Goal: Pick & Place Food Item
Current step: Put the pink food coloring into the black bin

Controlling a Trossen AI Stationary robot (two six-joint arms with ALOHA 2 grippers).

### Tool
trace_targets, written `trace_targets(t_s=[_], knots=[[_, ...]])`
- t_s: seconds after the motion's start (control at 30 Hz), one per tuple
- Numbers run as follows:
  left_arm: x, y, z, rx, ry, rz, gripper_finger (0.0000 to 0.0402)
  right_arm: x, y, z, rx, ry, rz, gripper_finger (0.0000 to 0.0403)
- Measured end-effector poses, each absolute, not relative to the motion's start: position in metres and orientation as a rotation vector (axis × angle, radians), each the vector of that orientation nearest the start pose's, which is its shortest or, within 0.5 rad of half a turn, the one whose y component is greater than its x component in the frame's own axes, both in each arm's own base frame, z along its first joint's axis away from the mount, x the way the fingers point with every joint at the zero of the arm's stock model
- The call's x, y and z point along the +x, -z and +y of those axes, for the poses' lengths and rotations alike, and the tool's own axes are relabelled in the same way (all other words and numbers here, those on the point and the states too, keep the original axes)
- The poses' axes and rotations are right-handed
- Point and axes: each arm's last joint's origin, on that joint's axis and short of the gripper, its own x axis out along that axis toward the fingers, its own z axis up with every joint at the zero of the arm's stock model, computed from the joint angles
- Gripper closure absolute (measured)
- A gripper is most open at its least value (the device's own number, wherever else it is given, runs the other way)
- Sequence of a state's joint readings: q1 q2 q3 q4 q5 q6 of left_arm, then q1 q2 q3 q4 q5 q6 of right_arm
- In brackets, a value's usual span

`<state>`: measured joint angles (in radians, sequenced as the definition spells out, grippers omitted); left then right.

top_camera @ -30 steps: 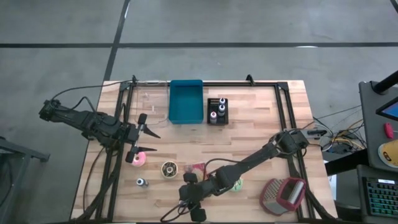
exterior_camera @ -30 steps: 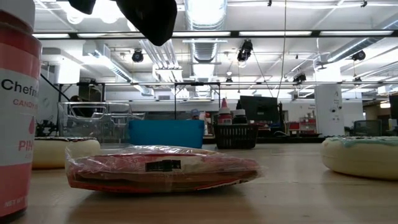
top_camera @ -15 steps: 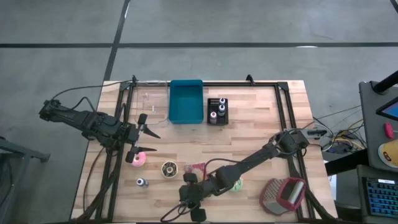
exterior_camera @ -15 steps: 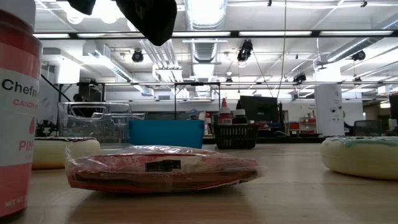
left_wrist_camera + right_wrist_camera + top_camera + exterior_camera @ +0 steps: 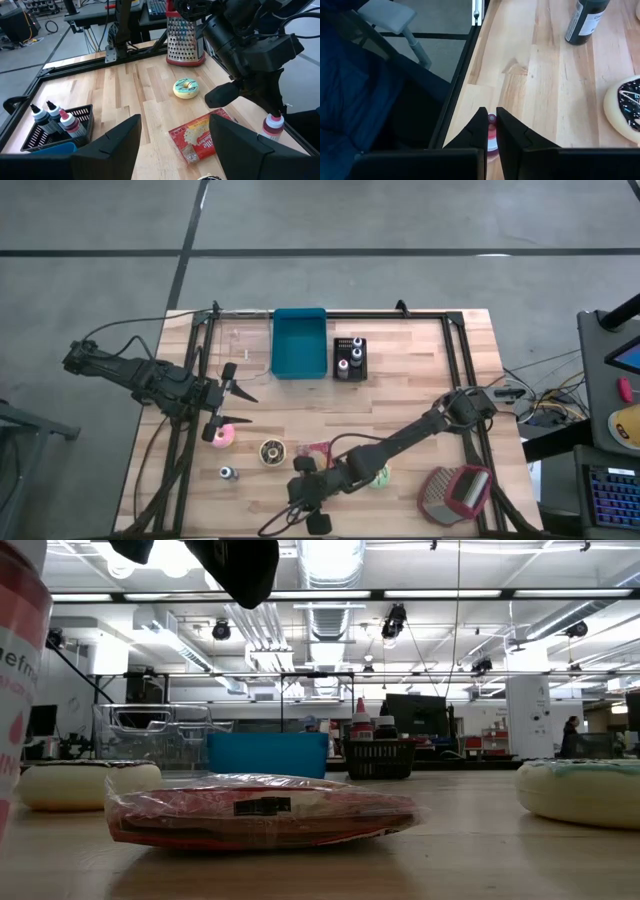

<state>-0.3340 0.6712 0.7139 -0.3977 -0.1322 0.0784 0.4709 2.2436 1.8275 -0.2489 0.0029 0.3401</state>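
The right gripper point(image 5: 490, 131) is shut beside the pink-capped bottle point(image 5: 491, 135) at the table's point(image 5: 400, 380) near edge. The left gripper point(image 5: 228, 402) is waiting partly open above the pink donut point(image 5: 222, 437).

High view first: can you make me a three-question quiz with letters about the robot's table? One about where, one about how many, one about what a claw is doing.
1. Where is the blue bin?
A. beside the black basket
B. under the grater
C. on the floor
2. How many bottles stand in the black basket?
A. one
B. three
C. six
3. What is the right gripper doing?
A. wide open
B. shut on a doughnut
C. shut beside the pink-capped bottle
Answers: 1 A, they sit side by side on the table; 2 B, the left wrist view shows three; 3 C, its fingers are shut beside the cap.
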Motion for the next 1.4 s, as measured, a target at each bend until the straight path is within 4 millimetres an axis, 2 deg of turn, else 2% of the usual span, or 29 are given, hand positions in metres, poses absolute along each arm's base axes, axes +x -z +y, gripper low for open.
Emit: trace_targets(t_s=[0.5, 1.03, 1.4], knots=[[0.139, -0.305, -0.044, 0.16, 0.214, 0.339, 0.0163, 0.452, -0.21, 0.23, 0.116, -0.353, 0.716, 0.0389], [0.139, -0.304, -0.044, 0.161, 0.213, 0.344, 0.0163, 0.441, -0.25, 0.213, -0.019, -0.163, 0.808, 0.039], [0.139, -0.304, -0.044, 0.162, 0.213, 0.344, 0.0163, 0.442, -0.267, 0.205, -0.08, -0.137, 0.827, 0.039]])
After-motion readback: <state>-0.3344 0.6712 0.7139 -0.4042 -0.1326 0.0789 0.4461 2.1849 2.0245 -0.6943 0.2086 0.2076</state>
